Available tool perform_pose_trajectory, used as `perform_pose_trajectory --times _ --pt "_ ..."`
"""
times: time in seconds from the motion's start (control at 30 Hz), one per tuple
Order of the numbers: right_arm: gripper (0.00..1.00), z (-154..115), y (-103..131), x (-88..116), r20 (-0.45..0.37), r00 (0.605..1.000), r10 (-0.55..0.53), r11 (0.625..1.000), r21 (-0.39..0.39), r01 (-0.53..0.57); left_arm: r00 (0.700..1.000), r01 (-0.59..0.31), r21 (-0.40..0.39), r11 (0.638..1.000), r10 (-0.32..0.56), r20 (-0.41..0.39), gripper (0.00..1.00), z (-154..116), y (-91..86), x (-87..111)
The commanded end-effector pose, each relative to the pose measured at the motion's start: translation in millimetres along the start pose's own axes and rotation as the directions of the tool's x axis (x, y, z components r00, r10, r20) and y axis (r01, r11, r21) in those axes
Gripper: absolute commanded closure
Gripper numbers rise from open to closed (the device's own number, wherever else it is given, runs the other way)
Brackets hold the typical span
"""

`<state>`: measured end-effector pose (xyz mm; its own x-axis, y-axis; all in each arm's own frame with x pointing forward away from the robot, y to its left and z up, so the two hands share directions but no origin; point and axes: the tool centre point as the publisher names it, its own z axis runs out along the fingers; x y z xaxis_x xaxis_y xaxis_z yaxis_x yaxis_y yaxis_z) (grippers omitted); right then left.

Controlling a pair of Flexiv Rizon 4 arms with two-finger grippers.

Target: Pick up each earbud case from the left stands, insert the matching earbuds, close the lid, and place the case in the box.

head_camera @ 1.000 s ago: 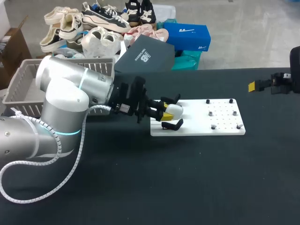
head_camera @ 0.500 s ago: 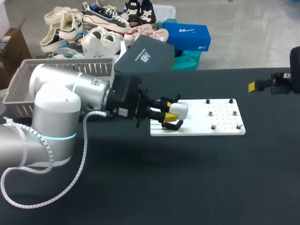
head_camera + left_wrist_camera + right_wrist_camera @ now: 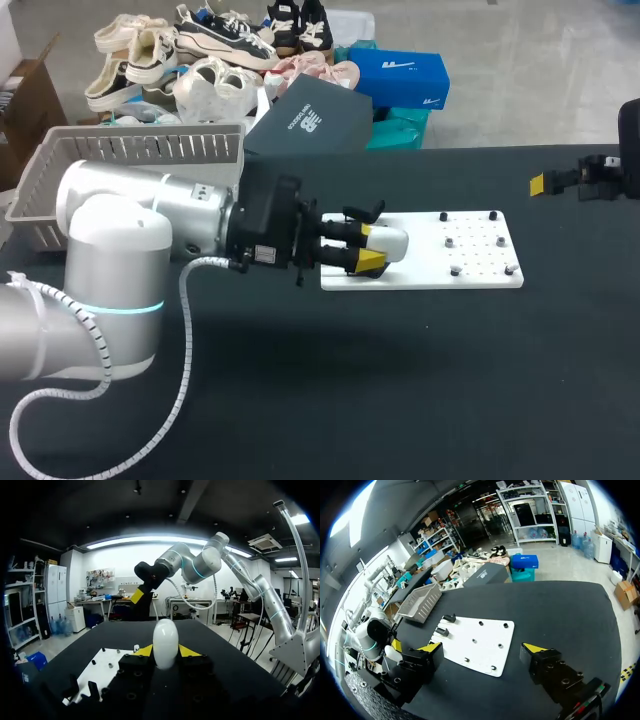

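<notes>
- One earbud case (image 3: 165, 643) is pinched by one end between the left fingers (image 3: 143, 651); slip could be caused by a bump against the stand (image 3: 365, 211).
- Right fingers (image 3: 432, 647) are spread, empty.

The head camera is looking down from above and behind onto the table (image 3: 400, 380), taking in only part of its width from a distance; the left wrist camera is sitting low and close behind the left pincer (image 3: 165, 651), facing level across the table toward the right arm (image 3: 200, 565); the right wrist camera is hovering higher, looking down past the right pincer (image 3: 484, 647) and back toward the left arm (image 3: 367, 635); the 2 wrist cameras are facing each other; all 3 views are sharing the white board (image 3: 480, 268) and the earbud case (image 3: 388, 241).
</notes>
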<state>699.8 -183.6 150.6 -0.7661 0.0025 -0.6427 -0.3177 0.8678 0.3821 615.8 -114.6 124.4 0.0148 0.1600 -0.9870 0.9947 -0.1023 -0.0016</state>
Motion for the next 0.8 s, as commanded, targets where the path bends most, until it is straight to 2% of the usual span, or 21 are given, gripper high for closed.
perform_pose_trajectory --times 0.03,0.53,0.6,0.8 --pt "0.0 -0.1 -1.2 0.1 0.0 1.0 -0.001 1.0 -0.004 0.001 1.0 -0.002 -0.038 0.999 0.002 0.002 1.0 -0.2 -3.6 -0.2" --pt "0.0 -0.1 -1.2 0.1 0.0 1.0 -0.001 1.0 -0.004 0.001 1.0 -0.002 -0.038 0.999 0.002 0.002 1.0 -0.2 -3.6 -0.2" --pt "0.0 -0.1 -1.2 0.1 0.0 1.0 -0.001 1.0 -0.004 0.001 1.0 -0.002 -0.051 0.999 0.002 0.003 1.0 -2.7 -8.6 3.5" --pt "0.0 -0.1 -1.2 0.1 0.0 1.0 -0.001 1.0 -0.004 0.001 0.997 -0.027 -0.039 0.999 0.03 0.069 1.0 16.2 -9.5 1.3"
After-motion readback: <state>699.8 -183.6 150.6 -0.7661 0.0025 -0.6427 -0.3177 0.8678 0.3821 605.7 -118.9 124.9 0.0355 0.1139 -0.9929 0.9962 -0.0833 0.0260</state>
